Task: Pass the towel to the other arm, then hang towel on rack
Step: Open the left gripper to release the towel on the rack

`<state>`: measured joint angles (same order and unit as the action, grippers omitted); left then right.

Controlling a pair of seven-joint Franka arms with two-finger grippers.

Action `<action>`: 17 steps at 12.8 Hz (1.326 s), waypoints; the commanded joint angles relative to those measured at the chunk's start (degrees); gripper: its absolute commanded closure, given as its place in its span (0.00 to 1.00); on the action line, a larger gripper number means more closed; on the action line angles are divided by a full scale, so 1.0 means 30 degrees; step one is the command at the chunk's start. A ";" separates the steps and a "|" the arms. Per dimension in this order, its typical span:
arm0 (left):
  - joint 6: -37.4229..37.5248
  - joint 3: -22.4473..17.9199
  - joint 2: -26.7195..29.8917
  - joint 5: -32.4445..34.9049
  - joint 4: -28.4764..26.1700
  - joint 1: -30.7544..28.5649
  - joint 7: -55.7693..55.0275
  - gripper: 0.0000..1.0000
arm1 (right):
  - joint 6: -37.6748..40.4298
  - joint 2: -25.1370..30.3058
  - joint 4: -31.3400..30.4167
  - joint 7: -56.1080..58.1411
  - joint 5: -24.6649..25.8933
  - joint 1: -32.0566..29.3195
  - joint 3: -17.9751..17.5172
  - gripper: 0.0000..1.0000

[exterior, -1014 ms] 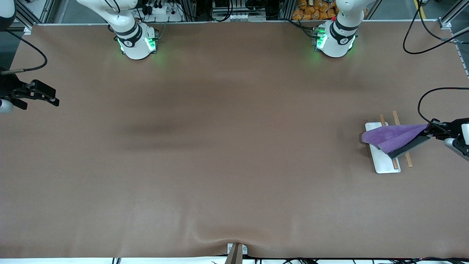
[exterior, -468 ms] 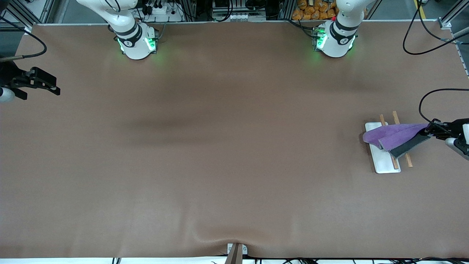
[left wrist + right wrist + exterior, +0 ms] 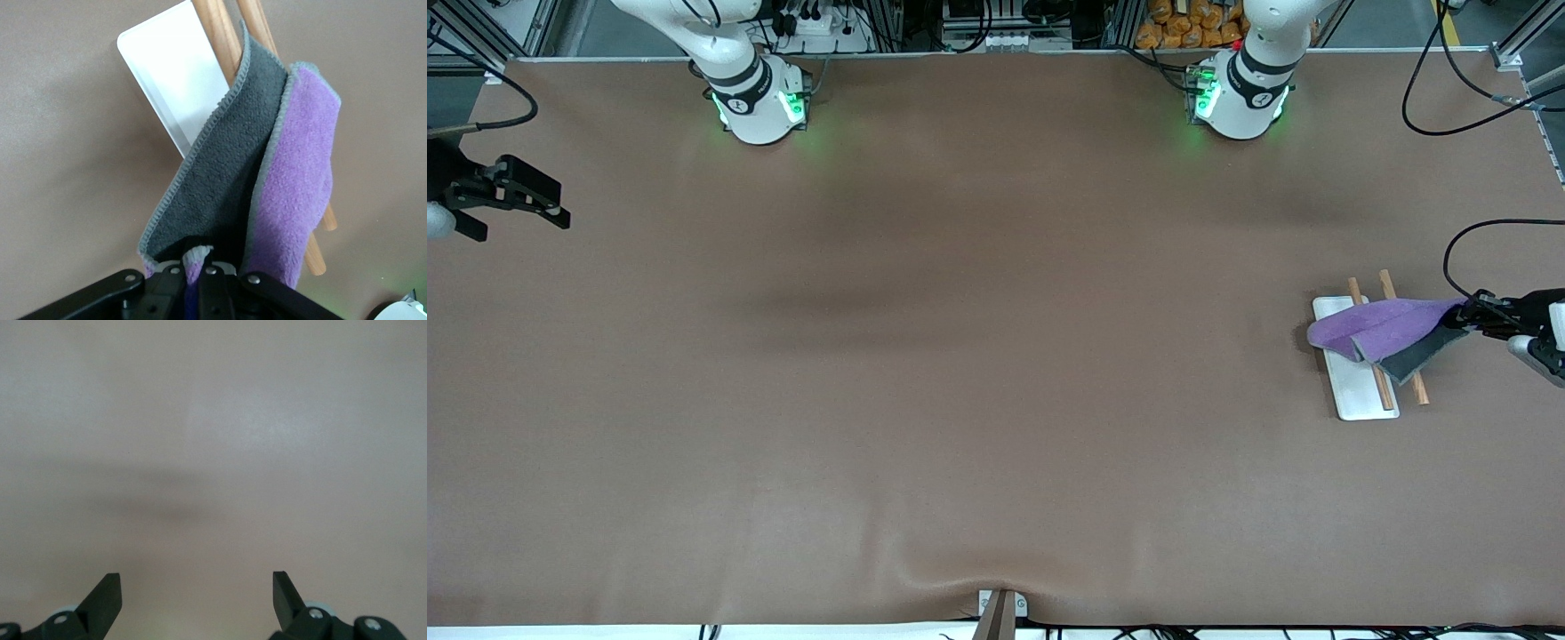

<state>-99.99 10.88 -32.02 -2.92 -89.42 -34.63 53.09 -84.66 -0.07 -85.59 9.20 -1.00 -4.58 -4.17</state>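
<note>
The lilac-purple towel [image 3: 1378, 326] with its dark grey reverse [image 3: 1412, 357] is draped across the rack's two wooden rods [image 3: 1412, 378]. The rack's white base plate [image 3: 1360, 398] lies at the left arm's end of the table. My left gripper [image 3: 1472, 316] is shut on a corner of the towel beside the rack. In the left wrist view the towel [image 3: 293, 173] hangs from my left gripper [image 3: 198, 263] over the rods [image 3: 217, 30] and base plate [image 3: 173, 73]. My right gripper [image 3: 559, 209] is open and empty over the right arm's end of the table; it also shows in the right wrist view [image 3: 197, 583].
The brown table mat [image 3: 978, 356] covers the whole surface. A black cable [image 3: 1449, 253] loops above the table near my left gripper. A small bracket [image 3: 1000, 609] sits at the mat's edge nearest the front camera.
The towel has sunk lower onto the rods and its hanging grey flap has shortened. My right gripper has moved up the front view toward the robots' bases.
</note>
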 commanded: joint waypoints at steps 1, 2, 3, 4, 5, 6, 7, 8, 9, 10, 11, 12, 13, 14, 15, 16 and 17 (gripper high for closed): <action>-0.0213 0.0153 -0.0108 -0.0317 0.0129 -0.0175 0.0468 1.00 | 0.0563 -0.0180 0.0640 -0.0107 -0.0017 0.0236 0.0041 0.00; -0.0214 0.0153 -0.0166 -0.0288 0.0129 -0.0117 0.0440 0.95 | 0.0593 -0.0180 0.0640 -0.0542 -0.0017 0.0410 0.0013 0.00; -0.0214 0.0153 -0.0196 -0.0288 0.0129 -0.0087 0.0439 0.67 | 0.0623 -0.0151 0.0640 -0.1271 -0.0017 0.0789 0.0012 0.00; -0.0214 0.0153 -0.0225 -0.0317 0.0245 -0.0087 0.0410 0.22 | 0.0623 -0.0151 0.0640 -0.1714 0.0070 0.0996 0.0041 0.00; -0.0214 0.0153 -0.0226 -0.0288 0.0333 -0.0087 0.0439 0.00 | 0.0594 -0.0151 0.0640 -0.1660 0.0187 0.0998 0.0042 0.00; -0.0214 0.0153 -0.0139 -0.0201 0.0653 -0.0087 0.0497 0.00 | 0.0652 -0.0151 0.0640 -0.1515 0.0217 0.0853 0.0129 0.00; -0.0185 0.0153 -0.0167 -0.0171 0.0888 -0.0087 0.0730 0.00 | 0.0623 -0.0122 0.0640 -0.1484 0.0246 0.0822 0.0188 0.00; -0.0184 0.0153 -0.0138 -0.0054 0.1006 -0.0087 0.0935 0.00 | 0.0594 -0.0122 0.0640 -0.1513 0.0275 0.0822 0.0188 0.00; -0.0097 0.0153 -0.0080 0.0005 0.1385 -0.0087 0.1140 0.00 | 0.0623 -0.0122 0.0640 -0.1629 0.0276 0.0822 0.0188 0.00; 0.0164 0.0153 0.0037 0.0005 0.1649 -0.0058 0.1346 0.00 | 0.0623 -0.0122 0.0611 -0.1688 0.0276 0.0822 0.0188 0.00; 0.0573 0.0211 0.0270 0.0179 0.1913 -0.0028 0.1377 0.00 | 0.0594 -0.0122 0.0640 -0.1689 0.0276 0.0822 0.0188 0.00; 0.1099 0.0328 0.0591 0.0500 0.2322 0.0088 0.1348 0.00 | 0.0623 -0.0122 0.0611 -0.1718 0.0247 0.0822 0.0188 0.00; 0.1656 0.0387 0.1001 0.0648 0.2645 0.0263 0.1232 0.00 | 0.0623 -0.0122 0.0582 -0.1718 0.0246 0.0822 0.0188 0.00; 0.2154 0.0358 0.1585 0.0621 0.2764 0.0816 0.1085 0.00 | 0.0623 -0.0122 0.0581 -0.1718 0.0246 0.0822 0.0188 0.00; 0.2391 0.0358 0.2084 0.0621 0.2823 0.1111 0.0852 0.00 | 0.0623 -0.0122 0.0581 -0.1718 0.0246 0.0822 0.0188 0.00; 0.2452 0.0358 0.2611 0.0592 0.2824 0.1259 0.0211 0.00 | 0.0623 -0.0122 0.0581 -0.1718 0.0246 0.0822 0.0188 0.00; 0.2481 0.0503 0.3196 0.0417 0.2766 0.1406 -0.0694 0.00 | 0.0623 -0.0122 0.0581 -0.1718 0.0246 0.0822 0.0188 0.00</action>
<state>-93.72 12.13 -26.12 -2.31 -80.35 -31.27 54.15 -83.76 -0.08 -85.05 4.98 -0.95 -2.08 -3.47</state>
